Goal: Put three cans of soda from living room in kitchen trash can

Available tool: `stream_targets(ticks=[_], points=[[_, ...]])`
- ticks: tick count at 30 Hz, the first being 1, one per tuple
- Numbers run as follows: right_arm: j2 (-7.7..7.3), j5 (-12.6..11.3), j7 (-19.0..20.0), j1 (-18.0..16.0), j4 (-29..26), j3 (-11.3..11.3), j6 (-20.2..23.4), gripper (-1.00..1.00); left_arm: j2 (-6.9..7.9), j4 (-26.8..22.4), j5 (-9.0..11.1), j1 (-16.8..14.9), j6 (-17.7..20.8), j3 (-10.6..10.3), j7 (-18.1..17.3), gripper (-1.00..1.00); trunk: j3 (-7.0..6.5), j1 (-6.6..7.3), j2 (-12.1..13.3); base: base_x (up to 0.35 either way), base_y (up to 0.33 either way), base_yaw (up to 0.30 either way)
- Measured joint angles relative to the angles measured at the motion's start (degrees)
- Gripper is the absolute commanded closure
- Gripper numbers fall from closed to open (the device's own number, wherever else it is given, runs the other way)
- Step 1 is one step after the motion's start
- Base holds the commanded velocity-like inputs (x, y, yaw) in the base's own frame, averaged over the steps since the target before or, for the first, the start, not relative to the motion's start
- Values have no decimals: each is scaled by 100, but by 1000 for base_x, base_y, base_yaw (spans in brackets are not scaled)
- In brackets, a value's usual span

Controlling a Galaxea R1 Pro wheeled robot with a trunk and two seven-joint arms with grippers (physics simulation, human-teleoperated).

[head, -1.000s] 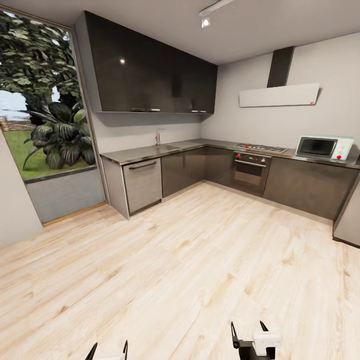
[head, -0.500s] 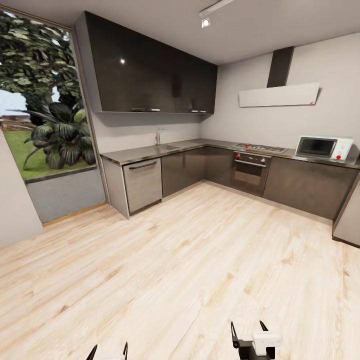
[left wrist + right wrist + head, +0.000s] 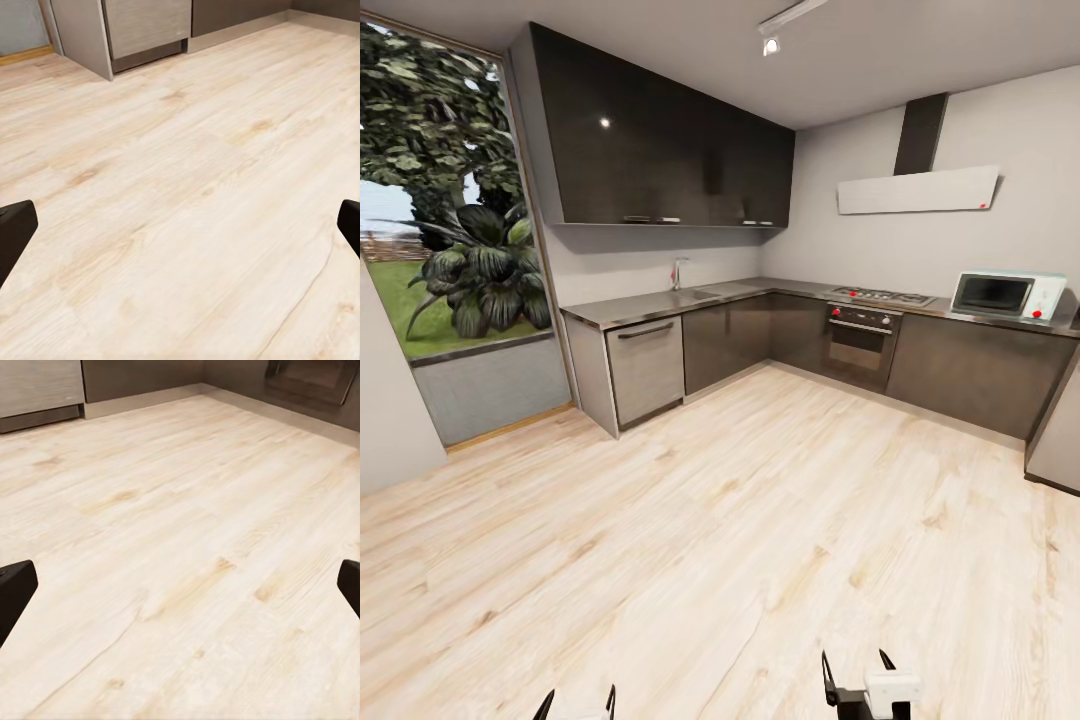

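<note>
I am in the kitchen, facing dark grey L-shaped cabinets (image 3: 730, 340) under glossy black wall cupboards (image 3: 660, 140). The soda cans and the trash can are out of view. My left gripper (image 3: 578, 700) stands open at the bottom edge of the head view, with nothing between its fingers. My right gripper (image 3: 855, 668) is open and empty too. In the left wrist view the left gripper (image 3: 180, 232) hangs spread over bare pale wood floor (image 3: 187, 150). In the right wrist view the right gripper (image 3: 180, 592) is likewise spread over the floor (image 3: 187, 495).
A steel oven (image 3: 860, 345) and a white microwave (image 3: 1008, 295) stand along the far right counter. A steel-fronted appliance (image 3: 647, 368) ends the left cabinet run. A tall window (image 3: 450, 230) is at left, a grey unit (image 3: 1058, 440) at the right edge. Wide floor (image 3: 710, 520) lies ahead.
The right gripper has sunk slightly toward the bottom edge of the head view. The kitchen and the left gripper look the same.
</note>
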State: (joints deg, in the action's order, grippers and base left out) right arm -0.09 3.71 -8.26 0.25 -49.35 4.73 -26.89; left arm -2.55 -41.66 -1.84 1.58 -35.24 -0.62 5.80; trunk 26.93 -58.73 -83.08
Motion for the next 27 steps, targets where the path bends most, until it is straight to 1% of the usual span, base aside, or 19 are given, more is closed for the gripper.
stream_targets(ticks=[14,27], points=[[0,5,0,-7,30,2,0,-100,0,0,-73,0,0,0,0,-100,0,0,0,0,0,-16],[0,0,0,-8,34,2,0,-100,0,0,-79,0,0,0,0,-100,-38,0,0,0,0,-191]])
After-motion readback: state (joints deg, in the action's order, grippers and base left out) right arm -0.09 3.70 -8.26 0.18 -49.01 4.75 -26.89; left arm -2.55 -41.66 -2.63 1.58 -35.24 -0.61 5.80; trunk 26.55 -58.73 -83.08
